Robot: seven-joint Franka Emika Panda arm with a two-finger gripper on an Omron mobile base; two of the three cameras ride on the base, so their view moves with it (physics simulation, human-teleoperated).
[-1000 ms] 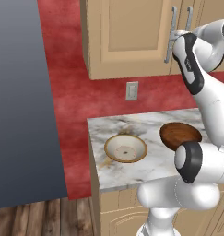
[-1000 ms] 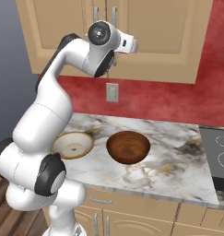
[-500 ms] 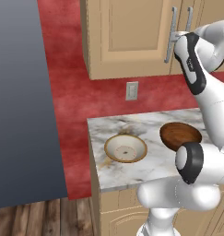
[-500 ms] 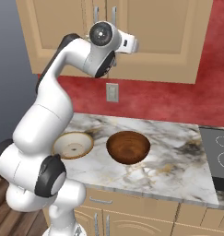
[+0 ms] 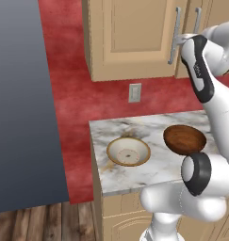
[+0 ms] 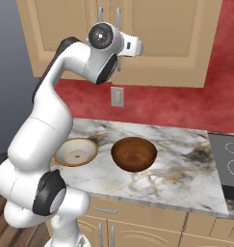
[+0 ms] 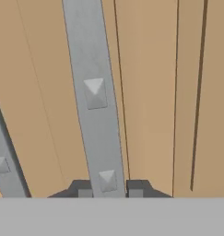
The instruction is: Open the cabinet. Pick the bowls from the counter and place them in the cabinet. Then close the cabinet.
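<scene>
The cabinet (image 5: pixel 130 37) hangs above the counter (image 5: pixel 149 174) with the right door slightly open and the left door closed. My gripper (image 7: pixel 107 190) is up at the doors, shut on one of the cabinet's vertical silver handles (image 7: pixel 97 115), a dark fingertip (image 7: pixel 136 190) pressed against each side of the bar. From the left base, the gripper (image 5: pixel 178 41) meets the handles at the seam between the doors. Two bowls sit on the marble counter (image 6: pixel 186 173): the shallow cream-white bowl (image 5: pixel 128 151) (image 6: pixel 76 151) to the left and the deeper reddish-brown bowl (image 5: pixel 184 139) (image 6: pixel 134 153) to its right.
A second silver handle (image 7: pixel 2 166) runs close beside the gripped one. A wall outlet (image 5: pixel 134 92) sits on the red wall under the cabinet. A tall dark grey panel (image 5: pixel 21 103) stands left of the counter, and a stovetop (image 6: pixel 227 166) borders its right end.
The fingers have closed in on the handle. The arm has moved back a little; both bowls have stayed in place.
</scene>
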